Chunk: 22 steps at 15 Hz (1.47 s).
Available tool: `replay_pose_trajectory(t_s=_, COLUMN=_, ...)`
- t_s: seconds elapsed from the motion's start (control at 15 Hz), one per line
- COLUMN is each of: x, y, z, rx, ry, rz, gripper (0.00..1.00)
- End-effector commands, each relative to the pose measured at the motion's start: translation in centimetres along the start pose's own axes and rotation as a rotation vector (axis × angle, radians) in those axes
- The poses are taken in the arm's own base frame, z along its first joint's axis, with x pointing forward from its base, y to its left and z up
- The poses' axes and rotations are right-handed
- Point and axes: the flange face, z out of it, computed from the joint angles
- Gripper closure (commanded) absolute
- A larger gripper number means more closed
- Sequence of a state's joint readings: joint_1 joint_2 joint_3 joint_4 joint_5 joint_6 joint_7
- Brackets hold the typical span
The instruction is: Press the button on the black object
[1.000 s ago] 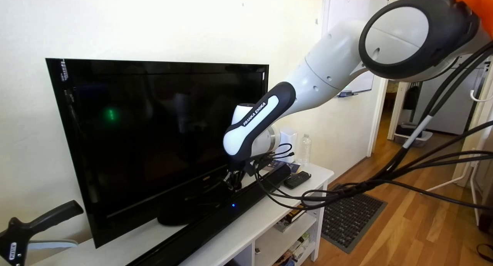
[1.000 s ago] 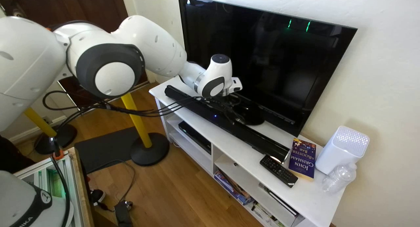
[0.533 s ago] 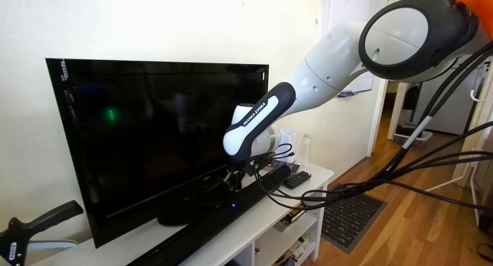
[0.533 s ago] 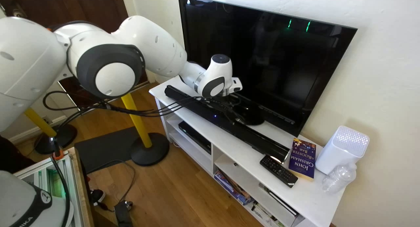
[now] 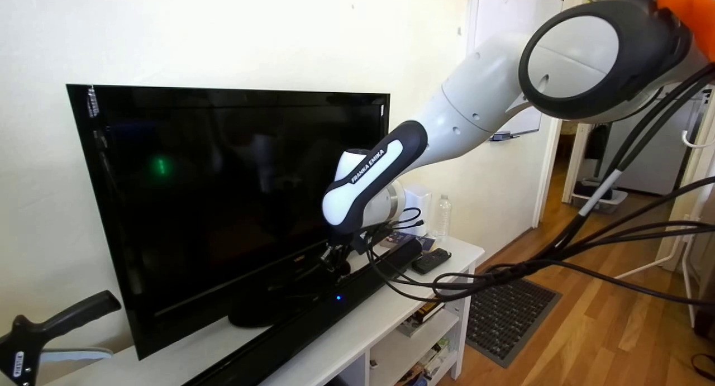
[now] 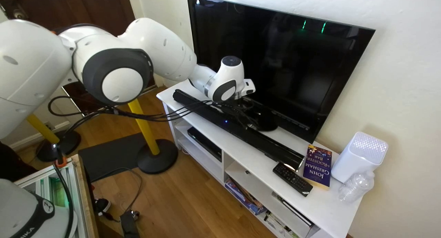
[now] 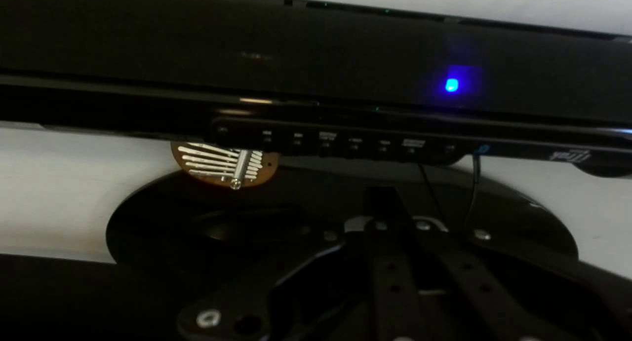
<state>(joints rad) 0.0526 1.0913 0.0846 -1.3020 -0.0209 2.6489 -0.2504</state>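
The black object is a long soundbar [image 7: 148, 40] on the white TV stand; it shows in both exterior views [image 5: 301, 325] [image 6: 275, 147]. A blue light [image 7: 451, 85] glows on it. Along its TV-facing edge is a panel with a row of small labelled buttons [image 7: 326, 144] in the wrist view. My gripper [image 7: 384, 200] is shut and empty, its fingertips together. In the wrist view the tips appear just below the button row, over the TV's black round base. In an exterior view the gripper [image 5: 335, 257] hangs between the soundbar and the TV. I cannot see any contact.
A large TV [image 5: 223, 196] stands behind the soundbar on its round base [image 7: 148, 227]. A small wooden thumb piano [image 7: 222, 164] lies by the base. A remote [image 6: 293, 178], book [image 6: 317, 166], white box [image 6: 358, 155] and bottle [image 6: 356, 187] stand at one end. Cables [image 5: 480, 288] hang from the arm.
In the last half second the gripper has shifted slightly toward the TV and up a little. The elbow has sunk slightly. The blue light stays lit.
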Motion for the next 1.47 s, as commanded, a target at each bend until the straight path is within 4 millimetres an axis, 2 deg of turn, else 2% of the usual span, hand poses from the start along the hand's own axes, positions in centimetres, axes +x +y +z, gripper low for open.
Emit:
replay_pose_trajectory(t_s=0.0, x=0.7, y=0.0, z=-0.3, rx=0.007, ry=0.009, rz=-0.008, gripper=1.00)
replay_pose_trajectory(t_s=1.4, x=-0.9, y=0.3, z=1.3, rx=0.033, ry=-0.142, rz=-0.004, gripper=1.00)
